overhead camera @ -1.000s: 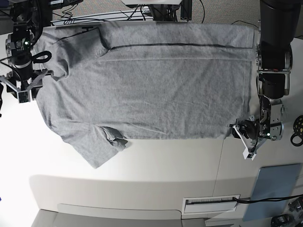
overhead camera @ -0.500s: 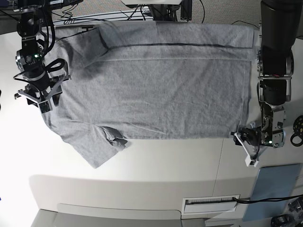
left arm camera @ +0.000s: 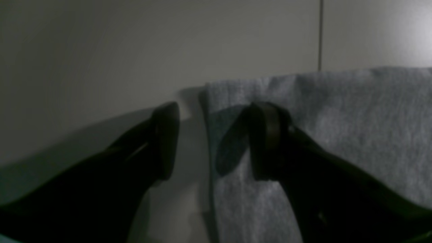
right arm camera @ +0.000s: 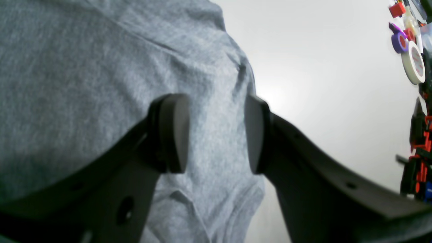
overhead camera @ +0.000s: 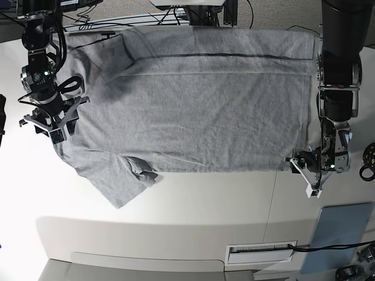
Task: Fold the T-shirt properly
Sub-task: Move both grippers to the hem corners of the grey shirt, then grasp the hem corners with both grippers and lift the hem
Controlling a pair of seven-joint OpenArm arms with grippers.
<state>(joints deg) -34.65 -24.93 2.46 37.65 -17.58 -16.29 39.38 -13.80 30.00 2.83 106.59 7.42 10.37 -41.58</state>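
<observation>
The heather-grey T-shirt (overhead camera: 193, 111) lies spread flat across the table, its far long edge folded over along a dark line. One sleeve (overhead camera: 120, 184) points toward the near left. My right gripper (overhead camera: 44, 127) hovers open over the shirt's left, shoulder end; in the right wrist view its fingers (right arm camera: 172, 135) stand apart above the grey cloth (right arm camera: 84, 67). My left gripper (overhead camera: 303, 174) sits open at the shirt's near right hem corner. In the left wrist view one finger (left arm camera: 165, 141) is over bare table, the other over the cloth (left arm camera: 354, 118). Neither gripper holds anything.
A blue-grey pad (overhead camera: 340, 234) lies at the near right, with a black ring (overhead camera: 369, 170) beside the left arm. A white labelled slot (overhead camera: 261, 253) sits at the table's front edge. Tape rolls and small coloured parts (right arm camera: 413, 60) stand off the table's left end.
My right gripper swung from beside the shirt's left edge to over the cloth. My left gripper shifted only slightly at the hem corner.
</observation>
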